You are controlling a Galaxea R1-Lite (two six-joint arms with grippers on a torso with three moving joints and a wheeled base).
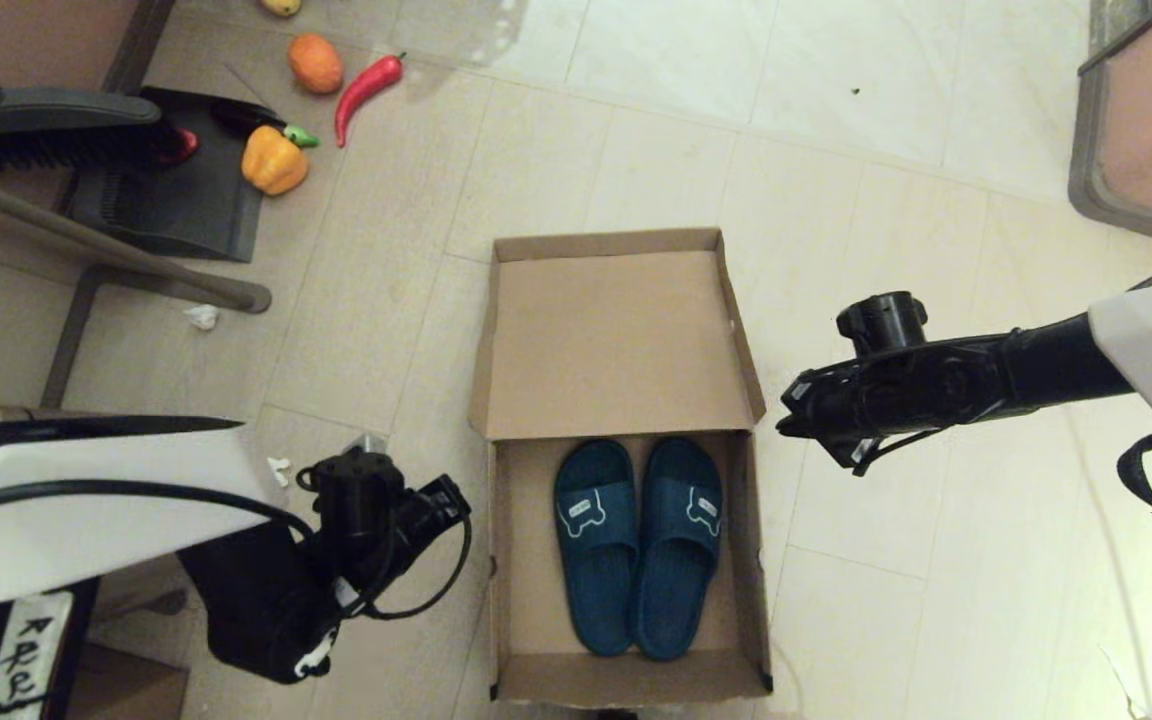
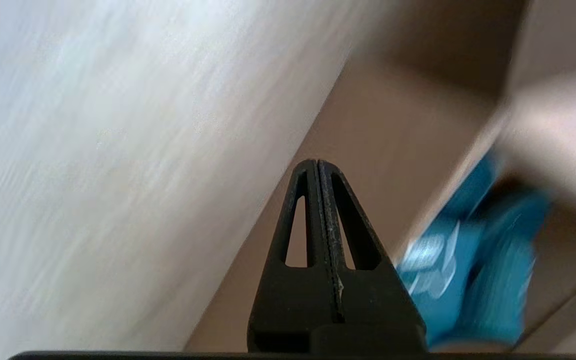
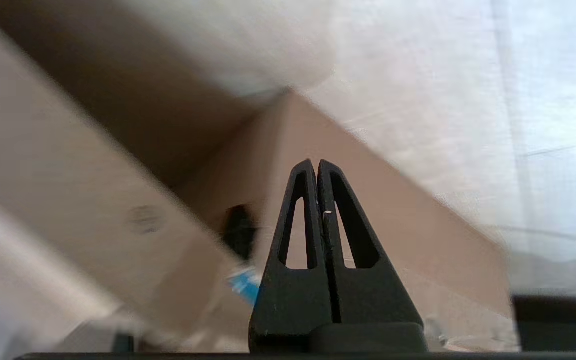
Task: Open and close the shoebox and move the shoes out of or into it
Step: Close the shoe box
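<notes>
The brown cardboard shoebox (image 1: 508, 560) lies open on the floor, its flap lid (image 1: 612, 345) folded back away from me. Inside it the two dark teal shoes (image 1: 636, 545) lie side by side, straps with white-outlined emblems facing up. My left gripper (image 1: 456, 497) hangs just outside the box's left wall, shut and empty. In the left wrist view the left gripper (image 2: 317, 162) points at that wall, with the shoes (image 2: 468, 280) beyond. My right gripper (image 1: 784, 425) hovers beside the box's right wall, near the lid hinge, shut and empty. The right gripper (image 3: 316, 162) faces the shoebox (image 3: 393, 210) corner.
A dustpan (image 1: 171, 190) with a brush, a yellow pepper (image 1: 274, 160), a red chili (image 1: 366, 88) and an orange (image 1: 315, 62) lie at the far left. Chair legs (image 1: 106, 250) cross there. A brown bin (image 1: 1151, 120) stands at the near left. Paper scraps (image 1: 202, 316) dot the floor.
</notes>
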